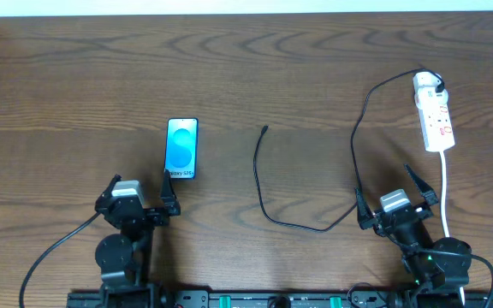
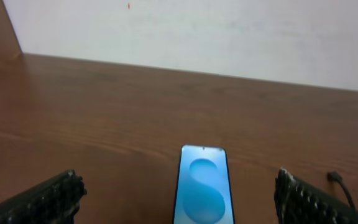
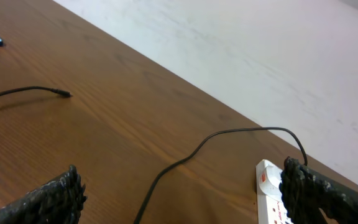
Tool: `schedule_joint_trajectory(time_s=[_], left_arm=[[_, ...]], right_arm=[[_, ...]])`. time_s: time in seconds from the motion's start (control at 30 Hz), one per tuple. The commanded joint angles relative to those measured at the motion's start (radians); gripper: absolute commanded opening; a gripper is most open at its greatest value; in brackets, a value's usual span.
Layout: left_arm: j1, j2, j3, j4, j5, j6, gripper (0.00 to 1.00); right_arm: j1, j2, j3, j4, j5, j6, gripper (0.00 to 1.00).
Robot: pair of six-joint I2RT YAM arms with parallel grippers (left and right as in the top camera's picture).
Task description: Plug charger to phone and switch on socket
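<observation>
While left gripper point(image 1: 141, 186) and right gripper point(image 1: 389, 190) gape | charger point(image 1: 257, 167) apart from phone point(image 1: 182, 148)

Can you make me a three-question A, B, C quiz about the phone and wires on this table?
1. Where is the phone? A) just ahead of the left gripper B) inside a box C) on the floor
2. What colour is the power strip? A) green B) white C) yellow
3. The charger's plug tip is: A) in the phone B) held by a gripper C) loose on the table
Answers: 1 A, it lies right before that gripper; 2 B, white with red marks; 3 C, it lies apart from the phone.
</observation>
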Motion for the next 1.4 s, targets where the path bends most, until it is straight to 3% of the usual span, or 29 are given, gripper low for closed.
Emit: schedule_joint_trajectory(time_s=[0.0, 0.4, 1.07, 1.37], left_arm=[[-0.003, 0.065, 0.072, -0.002, 0.002, -0.018, 1.00], [-0.003, 0.514, 0.436, -0.156, 0.025, -0.018, 1.00], [-0.003, 1.283, 1.250, -0.668, 0.074, -0.014, 1.00], [-0.003, 1.400, 1.295, -0.828, 0.197, -0.037, 0.98]], right_arm=[[0.006, -0.005, -0.006, 0.001, -0.002, -0.003, 0.99], [0.006, -0.005, -0.006, 0.001, -0.002, -0.003, 0.99], [0.006, -0.005, -0.006, 0.001, -0.002, -0.003, 0.99], [0.006, -0.005, -0.006, 0.001, -0.002, -0.003, 0.99]])
